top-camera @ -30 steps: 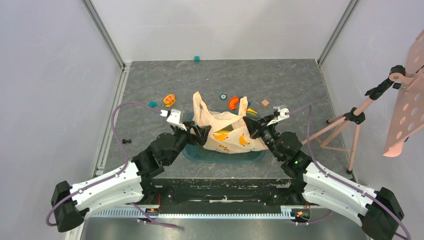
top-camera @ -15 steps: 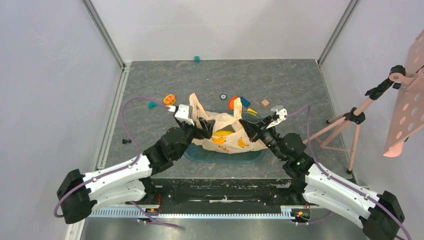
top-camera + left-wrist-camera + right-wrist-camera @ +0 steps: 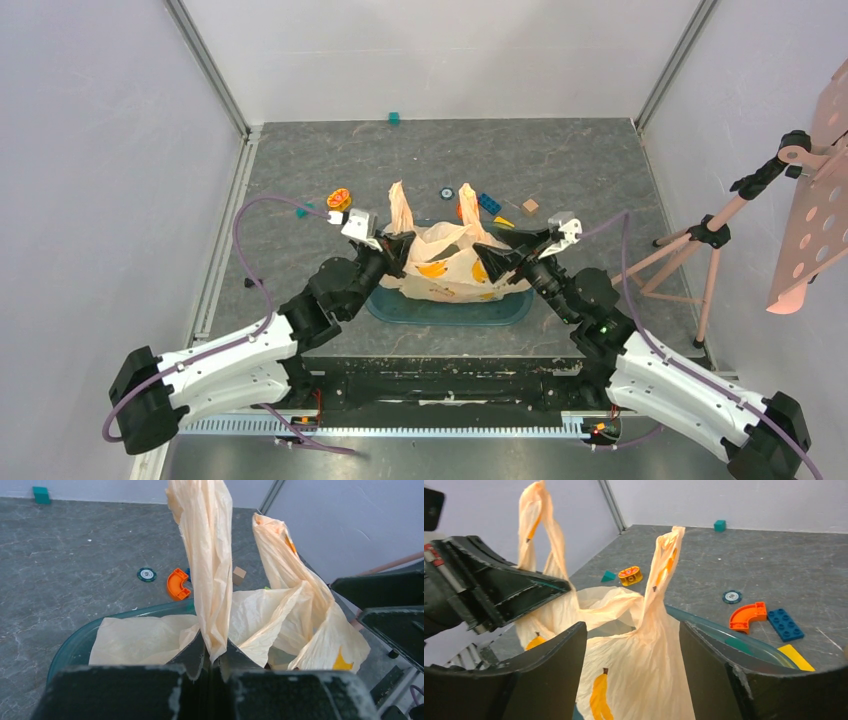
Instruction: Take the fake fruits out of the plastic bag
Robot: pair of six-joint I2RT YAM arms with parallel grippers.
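Observation:
The pale peach plastic bag point(image 3: 450, 265) with printed bananas sits in a teal tub point(image 3: 450, 310), both handle loops standing up. My left gripper point(image 3: 400, 245) is shut on the base of the left handle point(image 3: 207, 555); in the left wrist view the film is pinched between the closed jaws of that gripper point(image 3: 214, 652). My right gripper point(image 3: 490, 258) is open at the bag's right side. In the right wrist view the right gripper's point(image 3: 631, 627) wide-apart fingers straddle the bag point(image 3: 644, 665) below the right handle point(image 3: 664, 560), without clamping it. The fake fruits are hidden inside the bag.
Behind the tub lie an orange curved piece point(image 3: 748, 616), a blue brick point(image 3: 489, 202), a yellow piece point(image 3: 504, 222), a round chip point(image 3: 445, 193) and a tan cube point(image 3: 530, 206). An orange-yellow ring toy point(image 3: 339, 199) sits back left. A teal block point(image 3: 395, 118) is by the far wall. A tripod stand point(image 3: 700, 240) is at the right.
My left gripper moved in to the bag and shut on the left handle. My right gripper let go of the bag and opened. Both handles now stand more upright.

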